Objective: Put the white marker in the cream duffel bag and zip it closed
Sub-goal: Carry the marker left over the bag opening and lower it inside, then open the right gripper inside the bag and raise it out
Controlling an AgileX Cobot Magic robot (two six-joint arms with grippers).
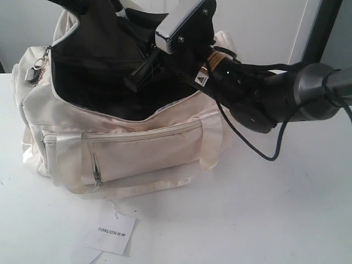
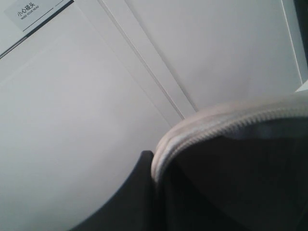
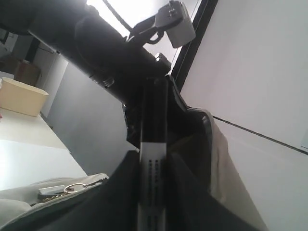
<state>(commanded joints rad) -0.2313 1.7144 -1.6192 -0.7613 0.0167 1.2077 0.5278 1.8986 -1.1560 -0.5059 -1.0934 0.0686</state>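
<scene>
The cream duffel bag [image 1: 143,148] lies on the white table with its top flap lifted, showing a dark lining. My left gripper [image 1: 102,4] holds the flap up from above; in the left wrist view it [image 2: 159,163] is shut on the flap's zipped edge [image 2: 226,120]. My right gripper [image 1: 144,71] reaches in from the right and hovers over the open mouth. In the right wrist view it [image 3: 153,156] is shut on the white marker [image 3: 153,178], whose printed barrel sits between the fingers while the black end pokes out beyond them. The bag's cream wall [image 3: 226,163] is close beside it.
A white paper tag [image 1: 111,232] lies on the table [image 1: 275,209] in front of the bag. A metal ring and zip pull [image 1: 37,69] hang at the bag's left end. The right arm's cable [image 1: 247,143] droops by the bag's right end. A cream box [image 3: 21,96] stands far off.
</scene>
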